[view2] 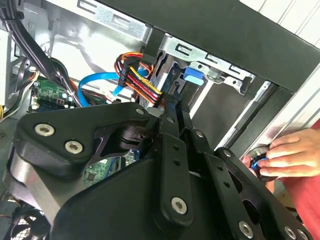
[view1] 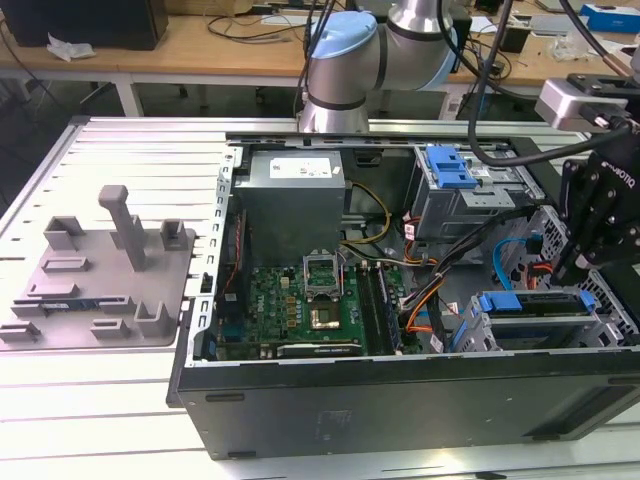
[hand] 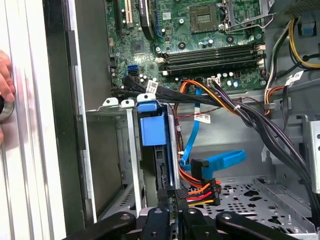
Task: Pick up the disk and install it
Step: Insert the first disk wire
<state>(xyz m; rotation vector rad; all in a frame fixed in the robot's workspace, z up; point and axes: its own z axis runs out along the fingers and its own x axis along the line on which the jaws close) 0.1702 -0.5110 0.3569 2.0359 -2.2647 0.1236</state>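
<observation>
- Gripper (view2: 173, 104): the jaws are drawn together to a narrow line. Whether they pinch the disk's near edge or only rest against it cannot be told.
- The disk (hand: 152, 132): stands on edge inside the grey drive cage (view1: 610, 320), its blue carrier uppermost. In the first wrist view it runs straight away from the gripper, near end at the jaws and blue tab at the far end.
- Governing relation, exterior view: the disk lies toward 8 o'clock of the gripper, just beside it. Its long axis runs 9 to 3 o'clock, so the gripper stands over the 3 o'clock end. Judged from this, the disk is already in its slot; full seating is not visible.
- Power cable bundle (hand: 200, 192): red, orange and yellow leads, just beside the disk's near end.
- Person's hand (view2: 292, 152): outside the case wall, resting on a round button (view2: 260, 162).
- Motherboard (view1: 300, 295): at 9 o'clock of the disk, inside the case.
- Grey fixture (view1: 100, 270): well apart at 9 o'clock, on the table.
</observation>
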